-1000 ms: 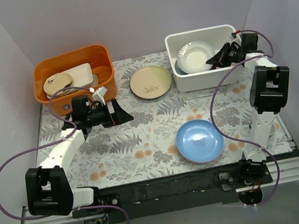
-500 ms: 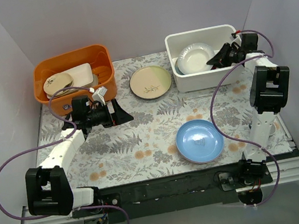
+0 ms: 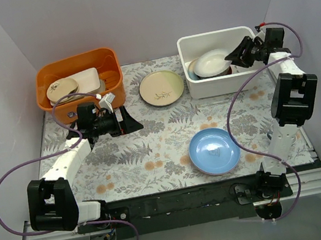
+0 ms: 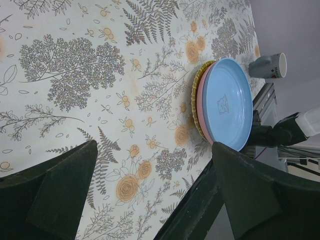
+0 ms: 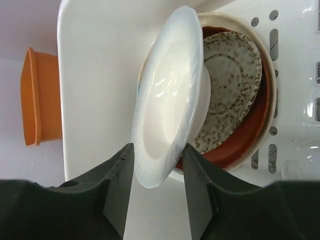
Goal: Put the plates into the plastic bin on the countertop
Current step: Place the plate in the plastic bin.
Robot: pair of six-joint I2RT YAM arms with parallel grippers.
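White plate (image 5: 167, 95) in plastic bin (image 3: 223, 86), upper right of top view. Tilted, propped on speckled plate (image 5: 232, 85) and dark red plate (image 5: 252, 135). Long axis top-to-bottom in right wrist view, hollow face toward frame left. Right gripper (image 5: 157, 155) fingers parted, plate's lower rim between them. Left gripper (image 3: 134, 118) spread wide, empty, above countertop (image 3: 154, 152), centre left.

White-and-black arms (image 3: 69, 164), purple cables (image 3: 228, 123)

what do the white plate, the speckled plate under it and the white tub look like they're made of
White round plate: probably glazed ceramic, glossy, with sharp light reflections. Speckled cream plate: looks like stoneware, duller, brown flecks and ringed ridges. White rectangular tub: likely moulded plastic, smooth satin, with rounded rim and slotted floor.
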